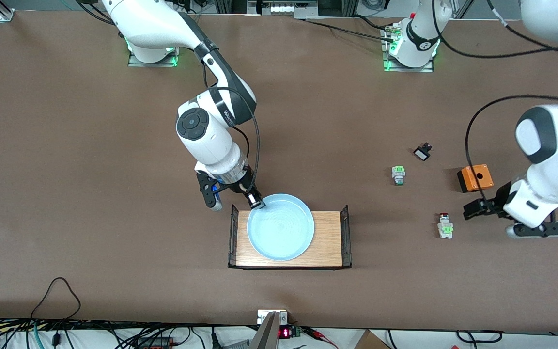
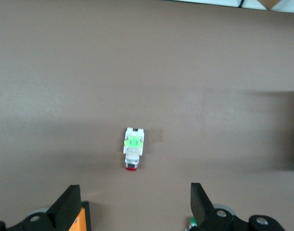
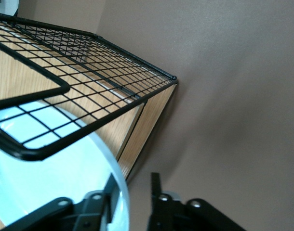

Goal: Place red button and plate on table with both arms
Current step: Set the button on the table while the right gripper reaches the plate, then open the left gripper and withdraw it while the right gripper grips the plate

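Observation:
The round pale-blue plate (image 1: pixel 280 226) (image 3: pixel 41 178) lies on a small wooden tray with black wire ends (image 1: pixel 330 242). My right gripper (image 1: pixel 235 203) (image 3: pixel 132 197) is down at the plate's edge toward the right arm's end of the table. It is closing and straddles the rim: one finger (image 3: pixel 110 195) is inside the plate, the other stands just outside with a gap to the rim. The red button (image 1: pixel 445 226) (image 2: pixel 133 148) lies on its side on the table (image 1: pixel 90 169). My left gripper (image 1: pixel 489 221) (image 2: pixel 135 207) hovers open just beside it, holding nothing.
An orange box with a hole (image 1: pixel 475 178) (image 2: pixel 79 221) sits by the left gripper. A green-capped button (image 1: pixel 398 174) and a small black part (image 1: pixel 423 152) lie farther from the front camera than the red button. The tray's wire end (image 3: pixel 89 67) rises close to the right gripper.

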Controlling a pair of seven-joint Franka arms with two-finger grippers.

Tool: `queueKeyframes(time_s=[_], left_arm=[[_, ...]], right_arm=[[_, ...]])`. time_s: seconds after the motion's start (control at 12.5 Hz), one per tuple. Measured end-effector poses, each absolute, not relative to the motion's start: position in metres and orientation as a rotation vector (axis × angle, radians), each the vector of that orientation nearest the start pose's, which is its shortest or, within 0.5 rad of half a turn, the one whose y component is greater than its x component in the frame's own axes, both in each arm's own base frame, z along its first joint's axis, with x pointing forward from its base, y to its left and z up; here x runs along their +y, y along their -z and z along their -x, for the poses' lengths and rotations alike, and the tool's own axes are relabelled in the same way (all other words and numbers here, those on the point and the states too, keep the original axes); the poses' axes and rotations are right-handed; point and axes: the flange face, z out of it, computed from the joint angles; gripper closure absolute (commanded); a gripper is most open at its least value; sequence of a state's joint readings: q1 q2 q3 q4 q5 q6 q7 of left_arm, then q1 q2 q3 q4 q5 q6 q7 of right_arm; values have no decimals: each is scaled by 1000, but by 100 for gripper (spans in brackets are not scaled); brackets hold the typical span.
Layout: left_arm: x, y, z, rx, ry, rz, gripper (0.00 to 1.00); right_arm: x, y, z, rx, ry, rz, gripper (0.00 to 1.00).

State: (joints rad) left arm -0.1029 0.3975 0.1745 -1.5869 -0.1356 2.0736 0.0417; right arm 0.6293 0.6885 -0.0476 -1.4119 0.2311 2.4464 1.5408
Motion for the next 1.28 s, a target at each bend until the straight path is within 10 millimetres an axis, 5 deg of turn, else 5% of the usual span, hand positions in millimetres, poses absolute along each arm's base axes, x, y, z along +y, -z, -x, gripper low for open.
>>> queueKeyframes(time_s=[0.4,0.88,1.28], left_arm=[[38,-463,-658,-58,102,3196,0],[65,-516,-628,-92,81,3214,0],[57,-572,-590,-22,27,3184,0]], right_arm=[[426,-345,-630,1430,52,2360,91],[428,-346,-630,1428,51,2361,91],[428,-346,-630,1427,51,2361,100]])
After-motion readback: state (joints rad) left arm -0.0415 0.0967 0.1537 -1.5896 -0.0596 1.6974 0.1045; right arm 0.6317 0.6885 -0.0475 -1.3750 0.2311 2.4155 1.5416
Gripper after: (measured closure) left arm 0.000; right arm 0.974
